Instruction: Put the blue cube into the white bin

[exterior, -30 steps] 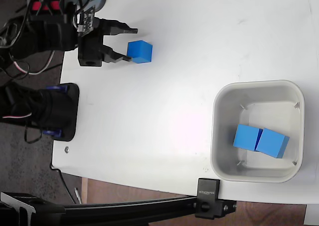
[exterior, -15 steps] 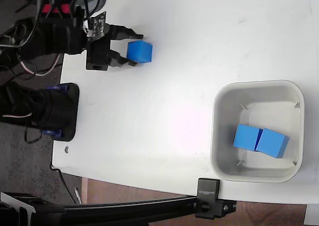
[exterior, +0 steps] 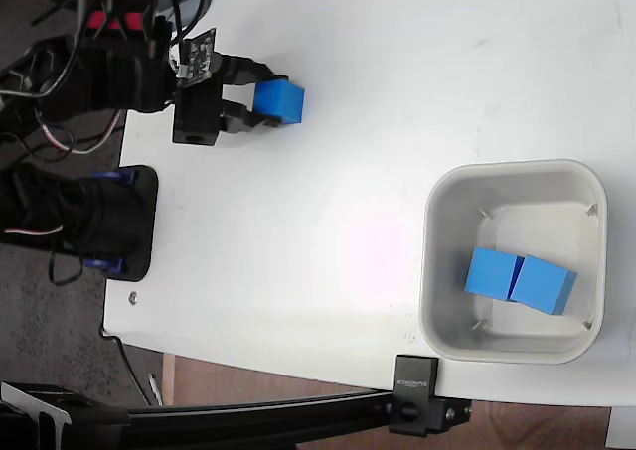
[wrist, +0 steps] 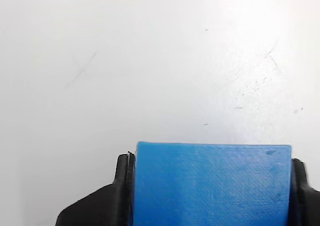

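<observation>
Between pincer (exterior: 260,97) fingers | blue cube (exterior: 281,101) flat on table (exterior: 397,92)

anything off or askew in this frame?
Nothing stands out. The blue cube sits squarely between the gripper fingers, the two other cubes lie inside the white bin, upright on the table.

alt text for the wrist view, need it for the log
A blue cube fills the lower middle of the frame, sitting between the gripper, whose two black fingers flank its left and right sides. Behind it is a bare white table with a few faint scuffs; no bin shows in this view.
</observation>
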